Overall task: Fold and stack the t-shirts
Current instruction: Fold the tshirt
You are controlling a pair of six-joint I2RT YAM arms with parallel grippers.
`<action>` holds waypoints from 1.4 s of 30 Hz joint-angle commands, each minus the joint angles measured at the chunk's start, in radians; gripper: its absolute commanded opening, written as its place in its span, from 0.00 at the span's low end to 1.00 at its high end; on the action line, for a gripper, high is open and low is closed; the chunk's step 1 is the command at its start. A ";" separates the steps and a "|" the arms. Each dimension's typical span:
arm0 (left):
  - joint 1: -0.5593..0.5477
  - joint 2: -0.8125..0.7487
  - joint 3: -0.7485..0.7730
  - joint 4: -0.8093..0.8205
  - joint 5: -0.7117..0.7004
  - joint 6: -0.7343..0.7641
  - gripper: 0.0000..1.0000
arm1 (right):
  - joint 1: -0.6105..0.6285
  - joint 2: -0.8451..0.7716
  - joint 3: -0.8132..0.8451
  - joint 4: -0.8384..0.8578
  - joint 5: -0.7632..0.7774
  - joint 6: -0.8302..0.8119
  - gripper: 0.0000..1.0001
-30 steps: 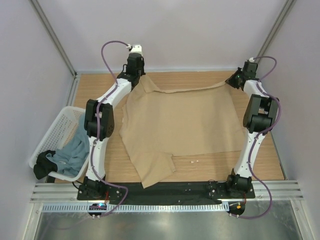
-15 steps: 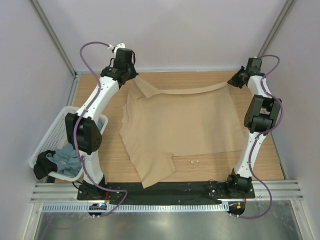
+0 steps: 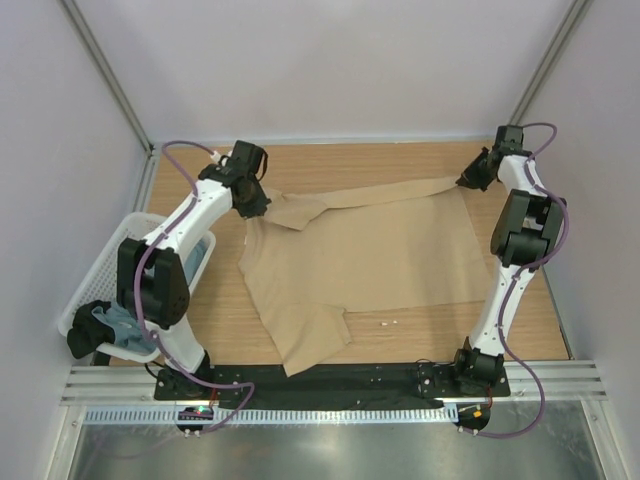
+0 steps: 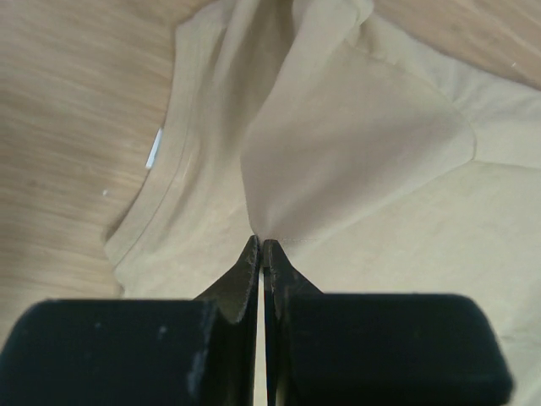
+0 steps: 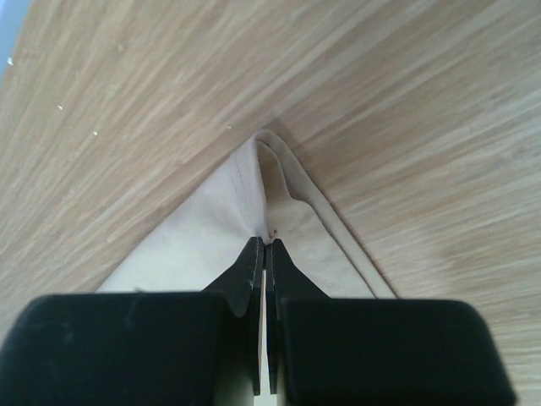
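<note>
Tan shirt (image 3: 370, 260) lies flat mid-worktop (image 3: 400, 165), its far edge running left-right between both hands. Left hand (image 3: 262, 205) is pressed together on cloth by the collar. Right hand (image 3: 470, 181) pinches the far right corner. Shirt body lies toward the bases from both. Grey shirt (image 3: 118, 322) sits in basket (image 3: 100, 262), nearer the left arm.

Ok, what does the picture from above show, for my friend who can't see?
A robot's left gripper and right gripper are each shut on the far edge of a tan t-shirt spread on a wooden table. A white basket at left holds a grey-blue shirt.
</note>
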 commanded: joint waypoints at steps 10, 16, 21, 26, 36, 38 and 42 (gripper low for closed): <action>0.016 -0.170 -0.067 -0.054 -0.002 -0.042 0.00 | -0.006 -0.153 -0.061 -0.028 0.053 -0.050 0.01; 0.021 -0.178 -0.089 -0.060 0.034 -0.035 0.00 | -0.007 -0.170 -0.087 -0.058 0.061 -0.053 0.01; 0.021 -0.181 -0.150 -0.051 0.080 -0.038 0.00 | -0.007 -0.189 -0.122 -0.084 0.098 -0.067 0.01; 0.021 -0.193 -0.196 -0.043 0.091 -0.038 0.00 | -0.007 -0.193 -0.159 -0.091 0.107 -0.073 0.01; 0.021 -0.226 -0.192 -0.060 0.105 -0.058 0.00 | -0.007 -0.191 -0.159 -0.094 0.121 -0.083 0.01; 0.021 -0.241 -0.193 -0.055 0.108 -0.071 0.00 | -0.007 -0.194 -0.155 -0.095 0.127 -0.083 0.01; 0.021 -0.253 -0.237 -0.037 0.137 -0.094 0.00 | -0.007 -0.191 -0.149 -0.112 0.130 -0.083 0.01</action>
